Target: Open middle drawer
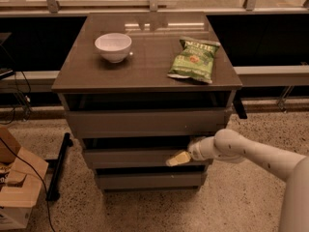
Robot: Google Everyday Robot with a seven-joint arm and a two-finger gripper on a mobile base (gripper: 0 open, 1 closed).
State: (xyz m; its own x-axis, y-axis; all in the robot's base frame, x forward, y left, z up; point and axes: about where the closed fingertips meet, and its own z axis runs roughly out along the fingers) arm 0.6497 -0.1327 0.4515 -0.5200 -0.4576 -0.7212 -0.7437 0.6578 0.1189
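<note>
The cabinet has three grey-brown handleless drawer fronts stacked one above another. The middle drawer [130, 157] is the middle front, with a dark gap above its top edge; its inside is hidden. My gripper [178, 158], on a white arm coming in from the right, sits against the right part of the middle drawer's front, its yellowish tip pointing left. It is just under the gap below the top drawer [145, 123] and above the bottom drawer [145, 181].
On the cabinet top [145, 66] stand a white bowl [113, 46] at the left and a green chip bag [194, 60] at the right. A cardboard box [17, 187] and cables lie on the floor at the left. A dark rail runs behind.
</note>
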